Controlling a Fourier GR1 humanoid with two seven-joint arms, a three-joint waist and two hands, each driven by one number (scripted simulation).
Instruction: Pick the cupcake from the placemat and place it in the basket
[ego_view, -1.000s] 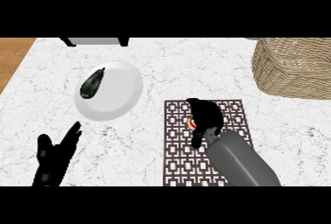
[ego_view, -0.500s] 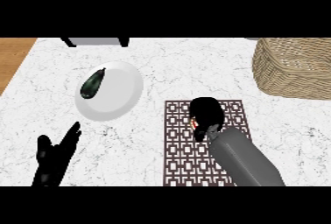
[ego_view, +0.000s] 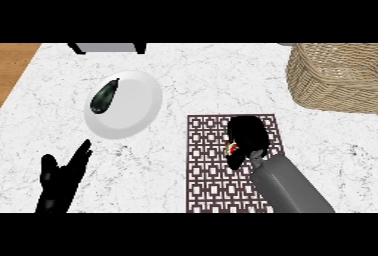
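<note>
Head view: which step is the right hand on?
– The grasp, I judge. Its fingers curl down over the cupcake, which sits in the upper middle of the mat. Only a fleck of red and white shows beside the fingers. Whether it is off the mat yet, I cannot tell.
– And the next move?
– A lift straight up, then a carry up and to the right toward the basket, which stands well apart near the bench's far right corner. The hand probably has to pass over the near rim before it opens. The woven wall looks tall, and a low sweep could knock it.
– Any trouble with room?
– Little. The bench between mat and basket shows only marble, so the path looks open. The plate, with a dark thing on it, lies left of the mat and away from that route.
– Edges?
– The bench's left edge meets the floor at upper left, far from the work. The view's right edge cuts the basket, so how much bench lies beyond it cannot be seen.
– The left hand?
– Resting at lower left, fingers spread and up, holding nothing, well apart from the mat
</note>
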